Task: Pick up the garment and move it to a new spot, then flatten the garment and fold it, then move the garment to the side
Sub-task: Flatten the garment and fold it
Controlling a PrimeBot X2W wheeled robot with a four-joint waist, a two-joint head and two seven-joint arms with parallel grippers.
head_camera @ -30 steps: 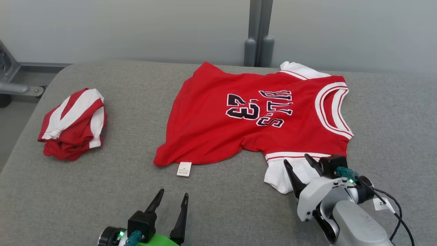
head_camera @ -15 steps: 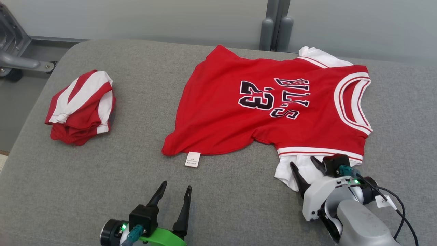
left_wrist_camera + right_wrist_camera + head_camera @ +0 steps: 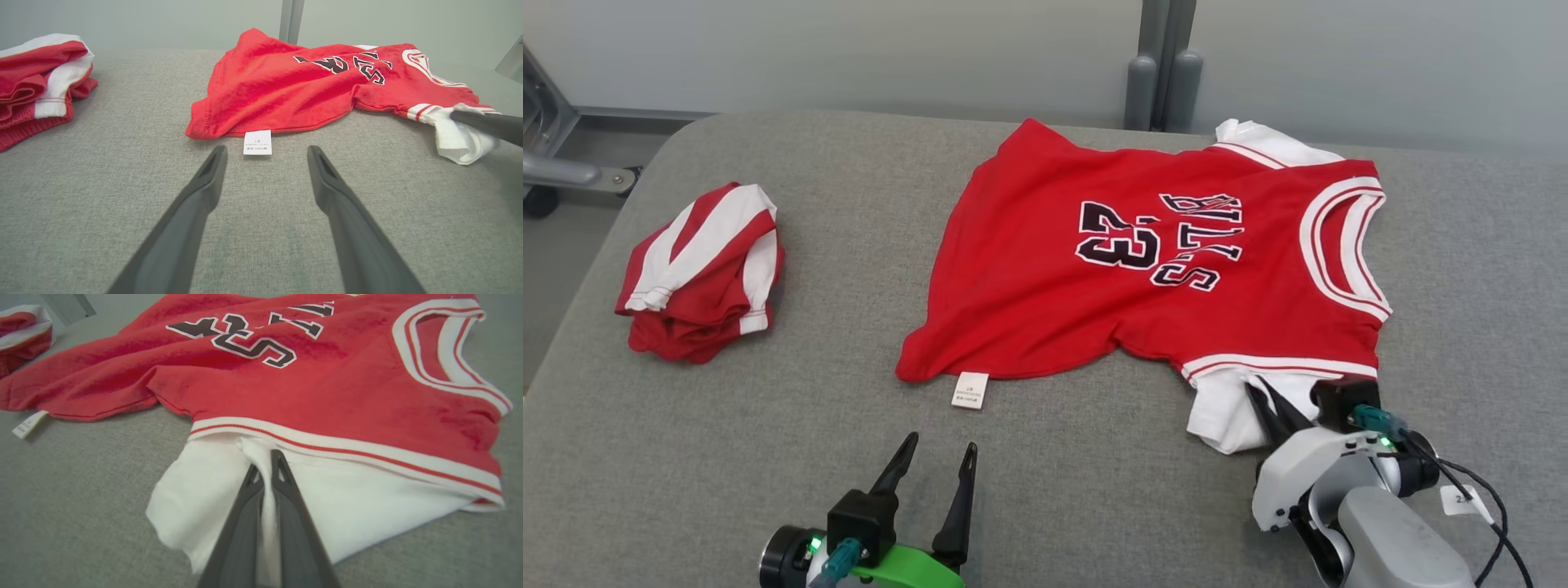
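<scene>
You are handling a light, limp red jersey (image 3: pixel 1029 318) lying spread on the grey worktop (image 3: pixel 1094 490); your right end effector (image 3: pixel 1267 396) is clamping its white sleeve (image 3: pixel 1217 416), likely stretching when pulled, while your left end effector (image 3: pixel 940 443) is hovering apart by the hem (image 3: pixel 1013 371), probably the better second hold

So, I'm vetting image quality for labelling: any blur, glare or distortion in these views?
Head view: even light, no glare, jersey sharp. Left wrist view: wide-angle stretch, left gripper looms large. Right wrist view: softer overall, right gripper slightly blurred close up.
</scene>
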